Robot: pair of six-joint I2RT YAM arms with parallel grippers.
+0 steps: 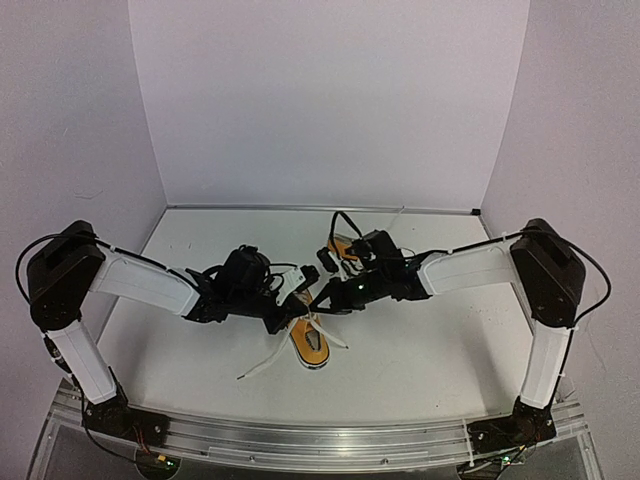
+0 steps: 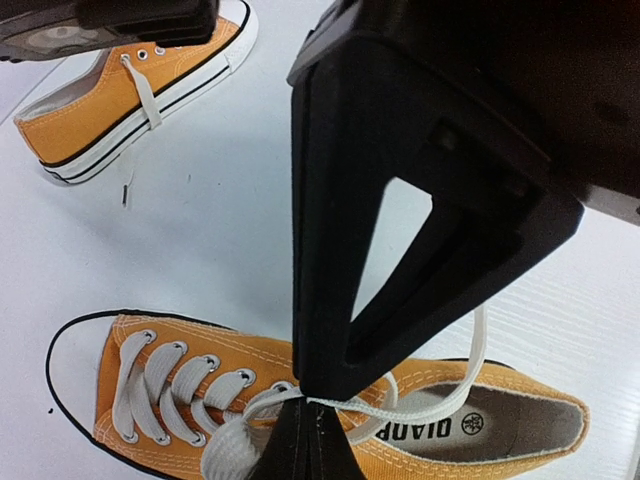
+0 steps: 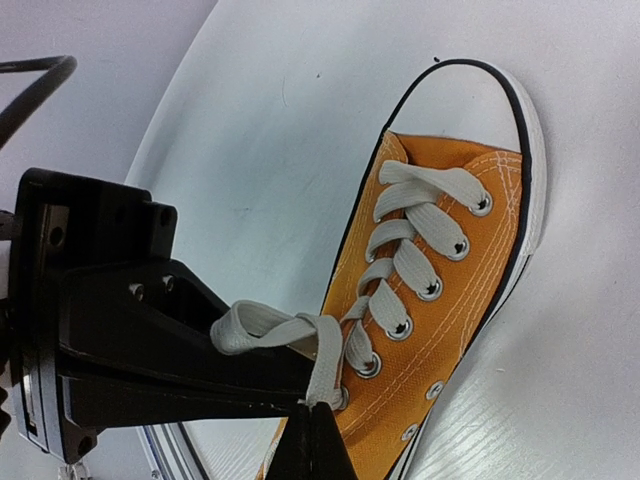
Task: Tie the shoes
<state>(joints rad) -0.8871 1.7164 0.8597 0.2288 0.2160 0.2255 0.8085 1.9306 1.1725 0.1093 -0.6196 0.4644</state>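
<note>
Two orange-yellow sneakers lie on the white table. The near shoe [image 1: 312, 345] lies below both grippers with its heel toward the near edge. The far shoe [image 1: 343, 248] sits behind the right arm and also shows in the left wrist view [image 2: 120, 95]. My left gripper [image 1: 288, 305] is shut on a thin white lace strand [image 2: 440, 408] above the near shoe's opening [image 2: 520, 420]. My right gripper [image 1: 322, 298] is shut on a folded lace loop [image 3: 270, 328] at the top eyelets of the near shoe [image 3: 450, 290]. The two grippers are close together.
A loose lace end [image 1: 262, 365] trails from the near shoe toward the front left. White walls enclose the table on the left, back and right. A metal rail [image 1: 320, 440] runs along the near edge.
</note>
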